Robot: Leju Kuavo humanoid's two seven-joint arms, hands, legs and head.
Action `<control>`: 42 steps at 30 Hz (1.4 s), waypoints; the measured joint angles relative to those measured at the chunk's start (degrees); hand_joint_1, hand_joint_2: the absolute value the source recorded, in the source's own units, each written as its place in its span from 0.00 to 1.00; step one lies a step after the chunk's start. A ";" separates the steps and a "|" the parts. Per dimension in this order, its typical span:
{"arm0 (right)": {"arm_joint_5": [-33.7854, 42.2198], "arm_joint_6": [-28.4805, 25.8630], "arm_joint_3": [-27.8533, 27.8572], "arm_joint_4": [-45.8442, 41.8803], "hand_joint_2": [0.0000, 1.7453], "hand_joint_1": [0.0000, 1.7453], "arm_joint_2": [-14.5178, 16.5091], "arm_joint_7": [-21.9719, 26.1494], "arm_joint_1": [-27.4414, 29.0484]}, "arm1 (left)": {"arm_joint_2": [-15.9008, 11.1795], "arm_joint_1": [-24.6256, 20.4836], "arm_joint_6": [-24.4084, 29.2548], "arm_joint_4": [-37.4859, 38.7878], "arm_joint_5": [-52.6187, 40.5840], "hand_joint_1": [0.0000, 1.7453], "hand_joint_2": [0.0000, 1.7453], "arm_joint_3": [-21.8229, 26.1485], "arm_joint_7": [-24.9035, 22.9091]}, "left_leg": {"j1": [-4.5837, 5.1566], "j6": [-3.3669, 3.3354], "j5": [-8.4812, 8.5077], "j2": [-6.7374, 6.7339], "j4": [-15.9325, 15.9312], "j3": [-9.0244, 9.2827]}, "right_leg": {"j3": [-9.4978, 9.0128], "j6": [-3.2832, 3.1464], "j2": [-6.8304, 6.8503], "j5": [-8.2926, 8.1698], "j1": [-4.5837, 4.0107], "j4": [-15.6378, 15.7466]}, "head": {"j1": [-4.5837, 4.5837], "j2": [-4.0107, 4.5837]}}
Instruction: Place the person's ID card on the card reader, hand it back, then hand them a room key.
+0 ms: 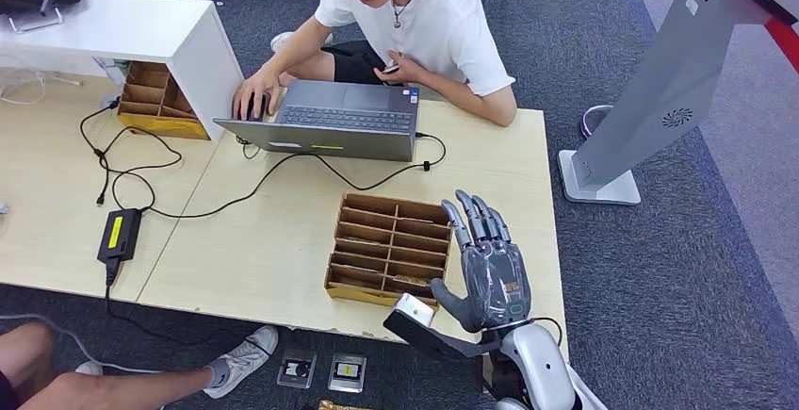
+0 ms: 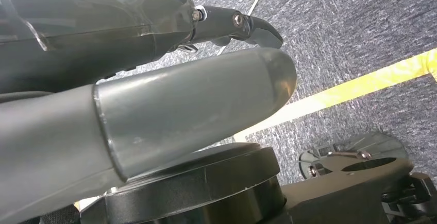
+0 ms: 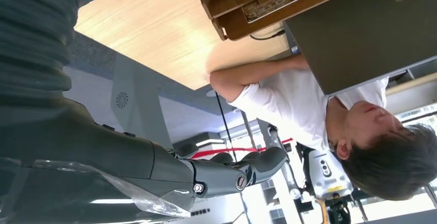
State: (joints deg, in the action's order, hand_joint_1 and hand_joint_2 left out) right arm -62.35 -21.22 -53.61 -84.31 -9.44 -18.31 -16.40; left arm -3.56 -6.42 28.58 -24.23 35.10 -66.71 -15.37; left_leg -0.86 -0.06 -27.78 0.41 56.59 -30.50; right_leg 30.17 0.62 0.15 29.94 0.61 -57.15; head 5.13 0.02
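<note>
My right hand point(image 1: 490, 273) is raised over the table's near right part, fingers straight and spread, holding nothing; its thumb and a dark finger point(image 3: 232, 175) show in the right wrist view. Just left of it lies a wooden slotted tray point(image 1: 386, 245), and a patterned card point(image 3: 271, 3) rests in one of its slots. The person point(image 1: 415, 14) in a white T-shirt sits across the table, one hand on a black mouse beside a grey laptop point(image 1: 344, 120) and a small dark item in the other. My left hand point(image 2: 196, 105) hangs over grey carpet, thumb and fingers extended, with nothing in it.
A black power brick point(image 1: 121, 234) with cables lies on the table's left part. A white box point(image 1: 141, 28) and a second wooden tray point(image 1: 155, 99) stand at the far left. A grey stand point(image 1: 650, 99) rises right of the table. A second person's leg and shoe point(image 1: 240, 358) reach in by the near edge.
</note>
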 joint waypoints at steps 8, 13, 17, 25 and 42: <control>-1.76 -1.11 0.19 0.01 1.00 0.00 0.11 1.52 1.19 | 0.02 0.00 -0.39 0.45 -0.43 0.00 0.00 0.02 0.61 | 0.00 0.00 0.00 0.00 0.00 0.00 | 0.00 0.00 0.00 0.00 0.00 0.00 | -0.01 -0.01; -0.69 -1.19 0.18 0.01 1.00 0.00 0.73 2.67 2.07 | 0.04 -0.01 -0.54 0.67 -0.88 0.00 0.00 0.03 0.91 | 0.00 0.00 0.00 0.00 0.00 0.00 | 0.00 0.00 0.00 0.00 0.00 0.00 | -0.01 0.00; 0.65 -0.81 0.14 -0.01 1.00 0.00 1.41 3.43 2.86 | 0.23 -0.01 -0.52 0.93 -1.44 0.00 0.00 0.04 0.95 | 0.00 0.00 0.00 0.00 0.00 0.00 | 0.00 0.00 0.00 0.00 0.00 0.00 | -0.01 0.00; 3.22 -1.07 0.12 0.31 1.00 0.05 2.40 5.21 3.69 | 0.56 -0.02 -0.57 1.53 -1.64 0.00 0.00 0.05 1.52 | 0.00 0.00 0.00 0.00 0.00 0.00 | -0.01 0.00 0.00 0.00 0.00 0.00 | -0.01 0.01; 7.50 -2.51 -0.59 6.14 1.00 0.06 5.70 8.20 3.67 | 1.39 -0.15 -0.99 2.79 -2.04 0.00 0.00 0.05 2.25 | 0.00 0.00 0.00 0.00 0.00 -0.01 | -0.01 0.00 0.00 0.00 0.00 -0.01 | -0.01 -0.01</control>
State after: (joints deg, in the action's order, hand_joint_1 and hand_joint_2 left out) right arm -54.85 -23.73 -54.20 -78.18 -3.74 -10.10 -12.73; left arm -2.17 -6.56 27.59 -21.44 33.05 -66.66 -13.13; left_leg -0.86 -0.06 -27.78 0.41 56.59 -30.51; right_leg 30.16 0.62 0.16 29.94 0.60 -57.15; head 5.13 0.01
